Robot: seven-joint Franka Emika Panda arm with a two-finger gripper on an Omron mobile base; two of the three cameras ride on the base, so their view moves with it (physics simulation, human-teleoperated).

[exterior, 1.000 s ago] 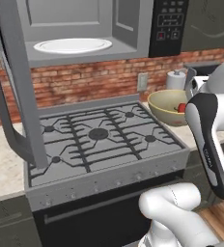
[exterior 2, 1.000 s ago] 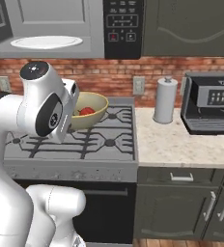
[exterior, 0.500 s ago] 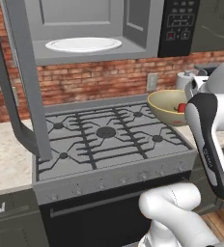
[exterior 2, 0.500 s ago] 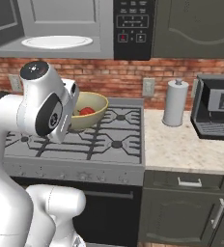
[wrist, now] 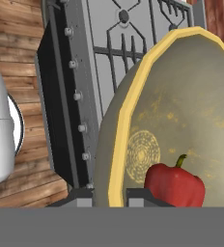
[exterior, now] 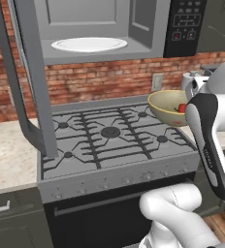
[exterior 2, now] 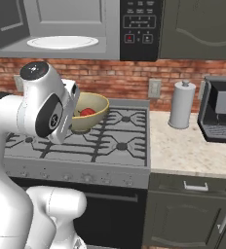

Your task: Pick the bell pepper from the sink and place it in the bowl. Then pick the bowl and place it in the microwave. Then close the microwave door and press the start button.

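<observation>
— Where's the pepper?

— I see the bell pepper (wrist: 174,185) lying inside the bowl (wrist: 181,111), low against its wall near my claw (wrist: 110,197). The hand view gives me the green stem and the yellow rim; the two base views give only a red patch in the bowl.

— And the claw?

— Narrow, clamped on the bowl's rim, one finger (wrist: 82,195) outside and one inside. The right base view shows the bowl held up over the stove (exterior 2: 110,141), beside the arm's big joint. The left base view has it at the stove's right edge.

— The microwave?

— The microwave (exterior: 100,29) is above, with its white plate (exterior: 89,44) inside. From the left I see the microwave door (exterior: 29,77) swung open; from the right, a paper towel roll (exterior 2: 181,104) on the counter (exterior 2: 193,151).
</observation>
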